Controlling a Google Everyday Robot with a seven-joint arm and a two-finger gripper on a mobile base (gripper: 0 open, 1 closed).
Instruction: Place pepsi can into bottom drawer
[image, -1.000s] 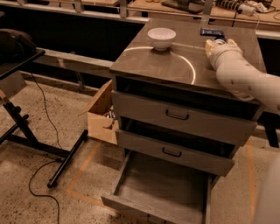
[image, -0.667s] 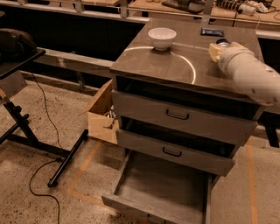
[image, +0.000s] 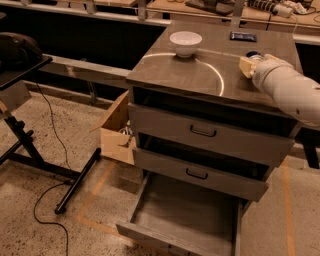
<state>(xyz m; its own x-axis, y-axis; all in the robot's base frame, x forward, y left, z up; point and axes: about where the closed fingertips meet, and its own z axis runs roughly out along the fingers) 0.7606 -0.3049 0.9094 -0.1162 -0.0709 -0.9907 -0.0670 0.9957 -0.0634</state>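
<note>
while bottom drawer (image: 185, 210) sits open, end effector (image: 248, 65) beside pepsi can (image: 253, 54); grip unclear.

Cabinet (image: 200, 75): bowl (image: 185, 42), packet (image: 243, 36), pepsi can (image: 252, 54)

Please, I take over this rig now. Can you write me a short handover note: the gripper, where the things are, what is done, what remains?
The gripper is at the right rear of the cabinet top, right against the pepsi can; a grasp cannot be confirmed.
The pepsi can stands on the cabinet top, mostly hidden behind the gripper.
The bottom drawer is pulled open, its visible floor bare.
Done: drawer open, arm at the can.
Left: secure the can, lift it, bring it down and set it in the bottom drawer.
</note>
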